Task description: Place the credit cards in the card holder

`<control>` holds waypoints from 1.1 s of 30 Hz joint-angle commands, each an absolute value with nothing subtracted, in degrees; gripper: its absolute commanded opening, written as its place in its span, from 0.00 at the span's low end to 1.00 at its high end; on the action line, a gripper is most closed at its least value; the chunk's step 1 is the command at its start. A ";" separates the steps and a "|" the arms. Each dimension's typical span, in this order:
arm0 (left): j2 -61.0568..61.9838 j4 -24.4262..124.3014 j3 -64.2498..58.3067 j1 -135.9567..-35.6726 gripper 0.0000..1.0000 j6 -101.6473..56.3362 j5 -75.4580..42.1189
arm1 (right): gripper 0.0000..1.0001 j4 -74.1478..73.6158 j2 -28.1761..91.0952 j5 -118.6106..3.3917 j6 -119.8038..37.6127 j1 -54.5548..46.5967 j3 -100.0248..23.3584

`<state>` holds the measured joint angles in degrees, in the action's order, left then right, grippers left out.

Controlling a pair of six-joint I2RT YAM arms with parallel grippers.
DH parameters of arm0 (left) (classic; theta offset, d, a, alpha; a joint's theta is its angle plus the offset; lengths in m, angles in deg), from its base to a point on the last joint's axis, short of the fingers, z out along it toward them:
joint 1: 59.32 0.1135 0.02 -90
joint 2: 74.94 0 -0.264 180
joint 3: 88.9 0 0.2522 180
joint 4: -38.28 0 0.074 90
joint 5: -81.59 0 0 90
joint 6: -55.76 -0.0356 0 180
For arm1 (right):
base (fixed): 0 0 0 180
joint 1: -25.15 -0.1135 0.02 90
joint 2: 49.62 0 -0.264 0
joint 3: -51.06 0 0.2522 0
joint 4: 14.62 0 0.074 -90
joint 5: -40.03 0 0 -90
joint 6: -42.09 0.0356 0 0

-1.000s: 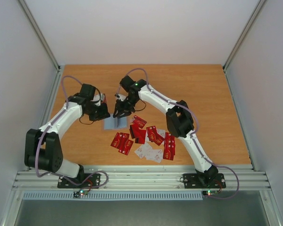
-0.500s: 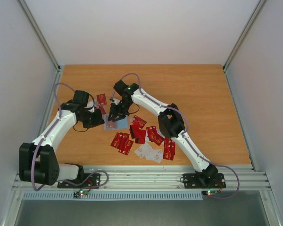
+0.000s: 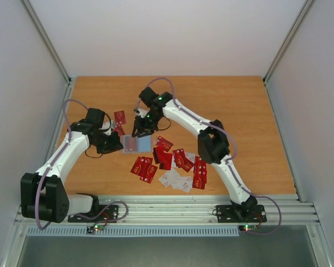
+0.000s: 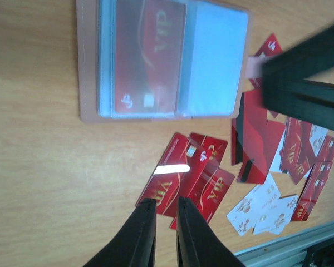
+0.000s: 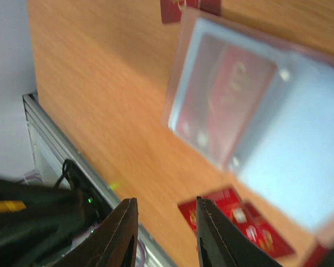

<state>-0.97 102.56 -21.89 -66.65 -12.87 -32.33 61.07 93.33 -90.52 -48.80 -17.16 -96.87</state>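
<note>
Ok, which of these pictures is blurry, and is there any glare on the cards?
Right wrist view: blurred throughout, and the card holder has soft edges and smeared print. Left wrist view: mostly sharp, with a white strip of glare across one red card below the card holder. Top view: evenly lit and steady, with no glare that I can see.

Wooden table point(image 3: 239, 111), white walls point(image 3: 172, 33), aluminium rail point(image 3: 172, 210)

card holder point(image 4: 214, 61) flat | 1 red card point(image 4: 150, 55) inside | credit cards point(image 4: 181, 181) scattered beside
</note>
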 commanded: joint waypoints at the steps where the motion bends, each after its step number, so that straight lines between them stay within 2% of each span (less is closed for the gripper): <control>1: -3.32 108.31 -20.65 -69.13 0.15 -13.94 -31.01 | 0.31 56.36 78.00 -85.72 -49.69 -16.14 -80.99; 6: -4.63 108.26 -22.46 -75.07 0.16 -13.64 -30.65 | 0.36 42.68 62.69 -84.20 -41.33 -13.79 -55.59; 15: -0.97 99.31 -24.08 -85.47 0.18 -12.56 -35.54 | 0.45 40.00 43.81 -78.94 -33.24 -11.75 -30.66; 20: 5.30 96.84 -20.86 -90.21 0.20 -14.28 -38.96 | 0.52 38.87 35.71 -74.29 -24.47 -11.75 -21.28; 25: 11.26 96.48 -15.82 -93.52 0.24 -16.66 -41.65 | 0.52 34.43 28.71 -73.81 -12.07 -13.06 -10.85; 28: 15.30 96.91 -12.64 -95.20 0.25 -17.60 -40.23 | 0.52 34.84 25.97 -70.20 -8.17 -15.98 -8.25; 33: 21.21 99.62 -7.01 -99.86 0.32 -15.98 -33.05 | 0.52 40.10 24.79 -65.56 -6.90 -18.76 -7.83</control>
<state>17.52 98.54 -11.35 -96.35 -16.13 -38.32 37.49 26.60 -71.16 -11.66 -17.11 -7.84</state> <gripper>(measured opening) 0.296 0.520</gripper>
